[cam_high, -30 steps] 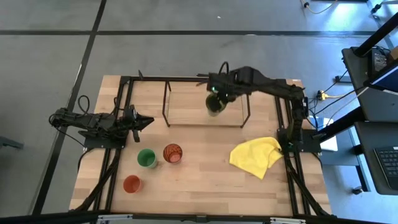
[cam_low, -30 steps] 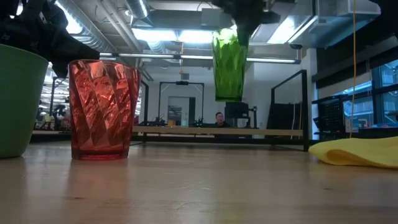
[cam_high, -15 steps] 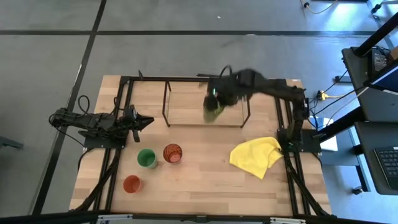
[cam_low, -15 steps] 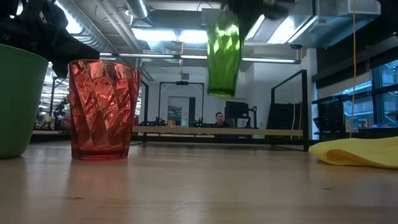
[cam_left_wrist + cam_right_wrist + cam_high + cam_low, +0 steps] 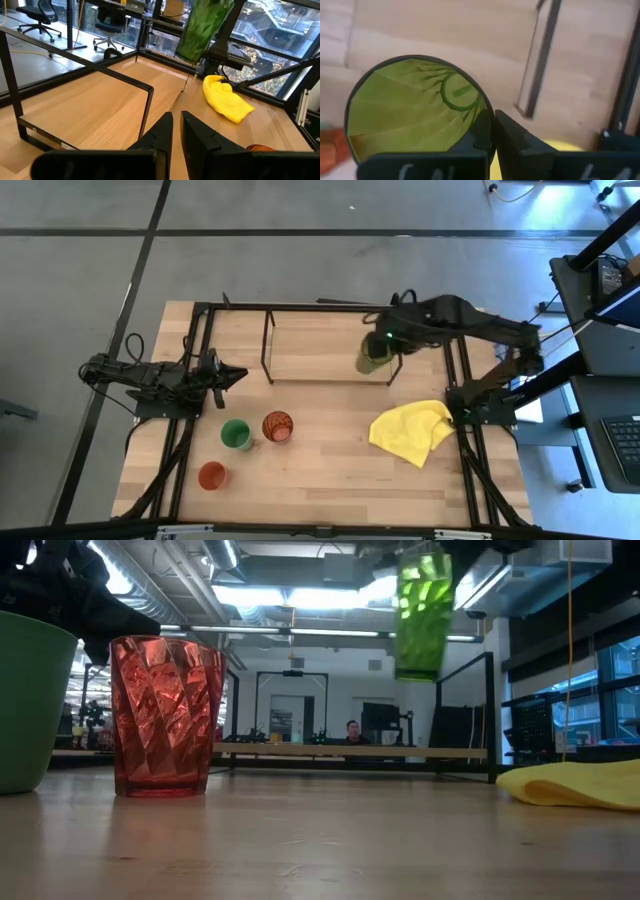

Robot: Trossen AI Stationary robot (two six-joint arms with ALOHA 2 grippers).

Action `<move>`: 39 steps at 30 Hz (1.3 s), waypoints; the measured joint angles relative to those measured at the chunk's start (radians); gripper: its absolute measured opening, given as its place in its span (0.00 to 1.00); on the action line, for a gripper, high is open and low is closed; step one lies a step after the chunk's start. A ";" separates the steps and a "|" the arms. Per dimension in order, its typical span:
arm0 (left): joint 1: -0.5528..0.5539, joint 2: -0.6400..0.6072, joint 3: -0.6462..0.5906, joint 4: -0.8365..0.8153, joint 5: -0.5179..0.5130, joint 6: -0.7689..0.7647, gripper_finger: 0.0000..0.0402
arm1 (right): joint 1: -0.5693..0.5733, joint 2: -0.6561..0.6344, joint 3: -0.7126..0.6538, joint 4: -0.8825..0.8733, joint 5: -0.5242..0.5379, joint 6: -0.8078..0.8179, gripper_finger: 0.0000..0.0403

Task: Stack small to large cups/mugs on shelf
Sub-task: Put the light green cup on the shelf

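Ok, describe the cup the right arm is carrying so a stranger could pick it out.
Find the shelf at the table's far side. Above its right end, the right gripper holds the olive-green cup by its rim. It is the only cup in the air; the others stand on the table.

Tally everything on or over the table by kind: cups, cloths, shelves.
Cups: 4: olive cup held by the right gripper over the shelf's right end, green cup, orange-brown cup, red cup.
Cloths: 1: yellow cloth.
Shelves: 1: shelf.
Total: 6.
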 joint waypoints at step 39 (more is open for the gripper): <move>0.000 0.000 0.000 0.000 0.000 0.000 0.07 | -0.232 0.162 -0.087 0.136 0.037 -0.449 0.04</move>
